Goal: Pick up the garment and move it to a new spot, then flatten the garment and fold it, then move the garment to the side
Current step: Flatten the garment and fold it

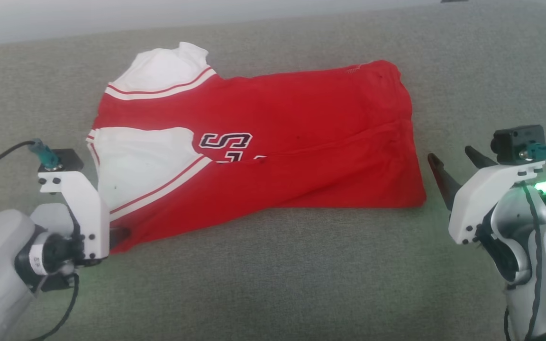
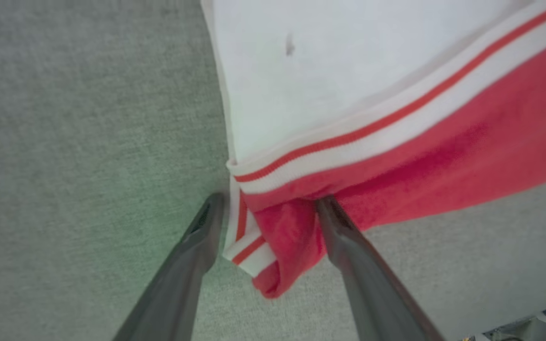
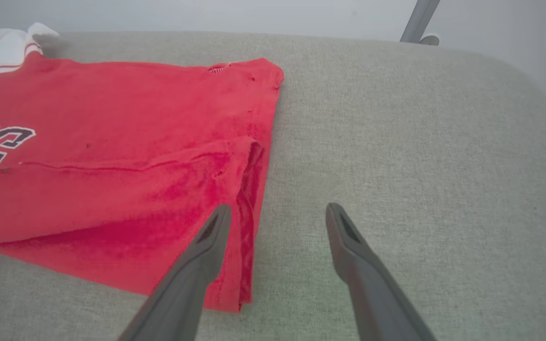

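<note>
At the lower left of the head view, the left gripper (image 1: 117, 235) is seen low over the grey cushion (image 1: 277, 284), its pale wrist bracket angled inward and most of its fingers hidden behind that bracket. From its wrist view the jaws are found spread wide, with the near corner of the garment (image 2: 443, 142) lying between them. One finger (image 2: 344, 246) is seen with its tip at the red fold and the other beside the striped trim; nothing is gripped. At the lower right, the right gripper (image 1: 455, 163) is held tilted up and inward, just beside the garment's right edge, with a green light (image 1: 543, 186) glowing on its wrist. Its jaws are likewise fully parted and empty: one finger (image 3: 206, 246) is seen over the red hem, the other over bare cushion. Between the two arms the garment is laid across the cushion, folded lengthwise, with white sleeves (image 1: 140, 161) toward the left and dark lettering (image 1: 225, 140) near the middle. Beyond it, more cushion is shown up to a pale wall (image 1: 112, 19)
</note>
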Tool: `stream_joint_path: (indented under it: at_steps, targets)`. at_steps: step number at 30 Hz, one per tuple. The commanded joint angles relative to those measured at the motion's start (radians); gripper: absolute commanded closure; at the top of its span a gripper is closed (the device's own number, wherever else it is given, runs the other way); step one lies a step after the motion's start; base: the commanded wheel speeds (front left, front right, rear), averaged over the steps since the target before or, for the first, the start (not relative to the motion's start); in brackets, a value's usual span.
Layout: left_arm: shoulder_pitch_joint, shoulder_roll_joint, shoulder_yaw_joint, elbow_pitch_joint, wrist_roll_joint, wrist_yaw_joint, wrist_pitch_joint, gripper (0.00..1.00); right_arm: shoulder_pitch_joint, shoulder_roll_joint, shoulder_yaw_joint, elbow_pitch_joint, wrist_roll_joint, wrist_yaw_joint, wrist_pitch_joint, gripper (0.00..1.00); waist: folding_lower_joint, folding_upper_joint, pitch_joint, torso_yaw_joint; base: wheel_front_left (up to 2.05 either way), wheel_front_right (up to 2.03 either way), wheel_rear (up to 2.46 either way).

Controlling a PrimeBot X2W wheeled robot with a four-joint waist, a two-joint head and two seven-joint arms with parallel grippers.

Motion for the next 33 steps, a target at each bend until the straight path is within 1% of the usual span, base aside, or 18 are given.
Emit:
stream_joint_path:
  at_steps: [1,4,5,6,7,12,16,18,22,28,29,30,31,33]
  targets:
    - [0.010,-0.019,-0.005,0.033,0.002,-0.008,-0.008,0.00,0.013,0.007,0.002,-0.016,-0.002,0.000,0.011,0.00,0.0000,-0.0001,0.009,-0.009,0.00,0.00,0.00]
    - [0.008,-0.047,-0.008,0.097,-0.010,-0.029,-0.012,0.00,0.029,0.004,0.008,-0.037,0.005,0.000,0.051,0.00,0.0000,-0.0001,0.015,-0.013,0.00,0.00,0.00]
    - [0.003,-0.054,-0.010,0.112,-0.005,-0.046,-0.019,0.47,0.034,0.006,0.006,-0.040,0.012,0.000,0.067,0.00,0.0000,-0.0001,0.017,-0.013,0.00,0.00,0.00]
    - [0.003,-0.054,-0.010,0.112,-0.005,-0.046,-0.019,0.47,0.034,0.006,0.006,-0.040,0.012,0.000,0.067,0.00,0.0000,-0.0001,0.017,-0.013,0.00,0.00,0.00]
    - [0.000,-0.060,-0.012,0.126,-0.005,-0.059,-0.024,1.00,0.041,0.010,0.007,-0.042,0.015,0.000,0.088,0.00,0.0000,-0.0001,0.019,-0.013,0.00,0.00,0.00]
    - [-0.017,-0.085,-0.024,0.179,-0.003,-0.102,-0.013,1.00,0.060,0.001,0.032,-0.049,0.043,0.000,0.202,0.00,0.0000,-0.0001,0.026,-0.002,0.00,0.00,0.00]
    - [-0.039,-0.104,-0.025,0.201,0.003,-0.125,-0.022,1.00,0.043,0.000,0.034,-0.034,0.065,0.000,0.274,0.00,0.0000,-0.0001,0.034,0.016,0.00,0.00,0.00]
    - [-0.049,-0.113,-0.026,0.211,0.007,-0.132,-0.027,1.00,0.027,-0.011,0.047,-0.019,0.074,0.000,0.307,0.00,0.0000,-0.0001,0.038,0.026,0.00,0.00,0.00]
    - [-0.065,-0.135,-0.027,0.228,0.012,-0.147,-0.037,1.00,-0.015,-0.027,0.060,0.033,0.077,0.000,0.363,0.00,0.0000,-0.0001,0.046,0.045,0.00,0.00,0.00]
    - [-0.082,-0.168,-0.030,0.251,0.017,-0.169,-0.054,1.00,-0.068,-0.035,0.090,0.157,0.074,0.000,0.436,0.00,0.0000,-0.0001,0.052,0.074,0.00,0.00,0.00]
    - [-0.084,-0.172,-0.031,0.257,0.017,-0.173,-0.055,1.00,-0.071,-0.038,0.095,0.178,0.071,0.000,0.454,0.10,0.0000,-0.0001,0.051,0.077,0.00,0.00,0.00]
    - [-0.085,-0.176,-0.033,0.262,0.018,-0.176,-0.055,1.00,-0.074,-0.045,0.111,0.191,0.063,0.000,0.467,0.81,0.0000,-0.0001,0.049,0.081,0.00,0.00,0.00]
    - [-0.086,-0.179,-0.035,0.267,0.020,-0.179,-0.058,1.00,-0.073,-0.053,0.120,0.203,0.059,0.000,0.480,1.00,0.0000,-0.0001,0.048,0.084,0.00,0.00,0.00]
    - [-0.087,-0.180,-0.033,0.279,0.019,-0.180,-0.058,1.00,-0.074,-0.061,0.112,0.212,0.061,0.000,0.493,1.00,0.0000,-0.0001,0.043,0.090,0.00,0.00,0.00]
